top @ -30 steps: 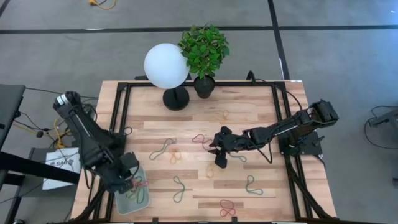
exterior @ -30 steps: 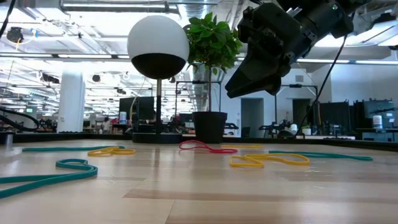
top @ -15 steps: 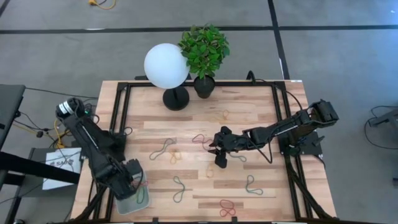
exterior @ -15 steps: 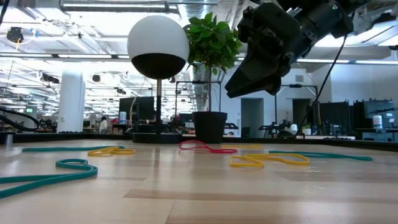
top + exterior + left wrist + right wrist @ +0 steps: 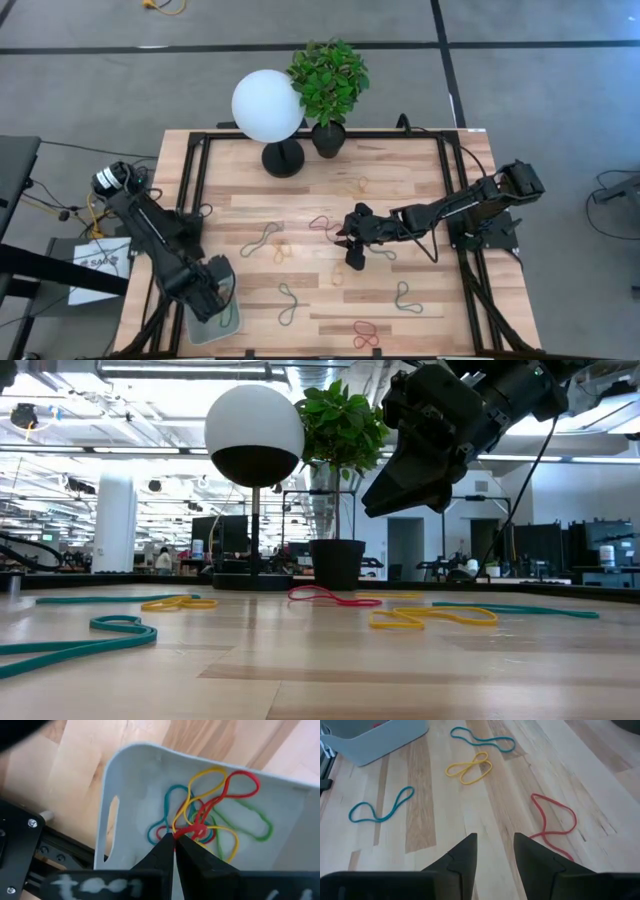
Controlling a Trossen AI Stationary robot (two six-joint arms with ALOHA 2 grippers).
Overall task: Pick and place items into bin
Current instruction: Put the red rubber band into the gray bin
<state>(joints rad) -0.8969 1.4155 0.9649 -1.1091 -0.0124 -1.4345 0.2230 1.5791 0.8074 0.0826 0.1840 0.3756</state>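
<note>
Left wrist view: the left claw [image 5: 174,839] has dropped into the bin [image 5: 125,775] at the surface's near-left corner, pinching a red band [image 5: 220,800], ready for release. The right claw [image 5: 492,852] waits spread at centre.

High view: straight down over the whole table [image 5: 400,180]. Low view: tabletop level, facing the room. Left wrist view: close above the bin [image 5: 125,780]. Right wrist view shares that bin [image 5: 375,740].

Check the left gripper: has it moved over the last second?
Yes. In the high view the left gripper has dropped toward the table's near edge, farther over the bin, shut on a red band.
</note>
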